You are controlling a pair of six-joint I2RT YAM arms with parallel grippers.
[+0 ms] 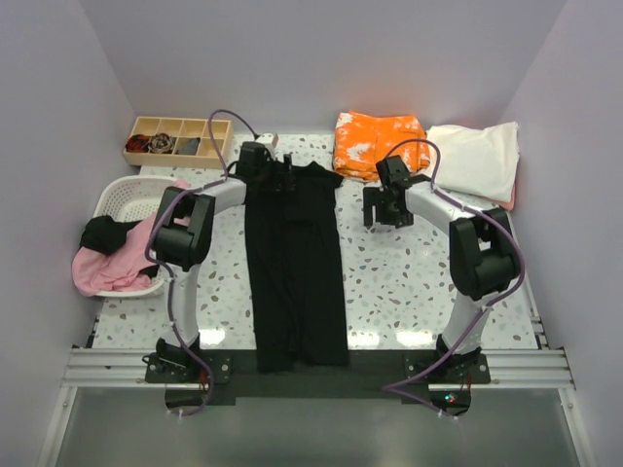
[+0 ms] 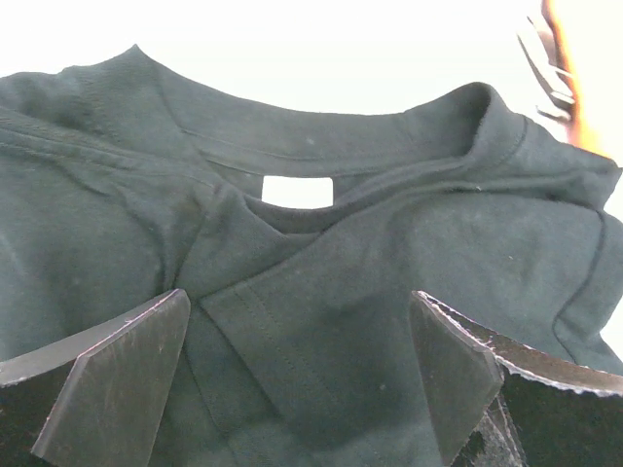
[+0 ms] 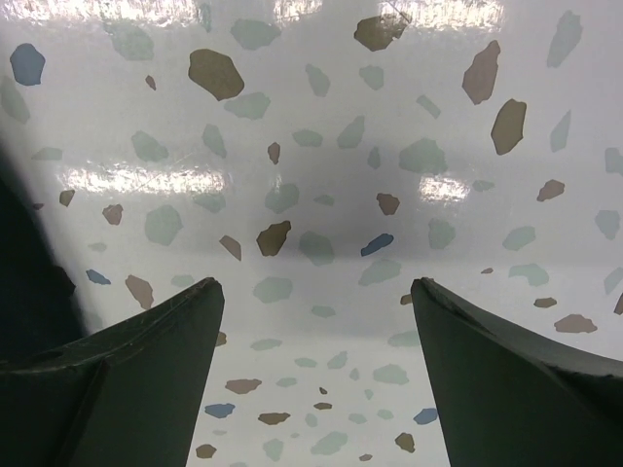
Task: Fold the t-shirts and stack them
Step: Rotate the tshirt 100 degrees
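The black t-shirt lies in a long folded strip down the table's middle, collar at the far end. My left gripper hangs open over the collar; the left wrist view shows the white label and folded-in cloth between the spread fingers. My right gripper is open and empty over bare table, right of the black shirt. The orange white-blotched shirt and the cream shirt lie folded at the far right. A pink shirt hangs from the basket.
A white slotted basket at the left holds the pink shirt and a dark garment. A wooden compartment tray stands at the far left. A metal rail runs along the near edge.
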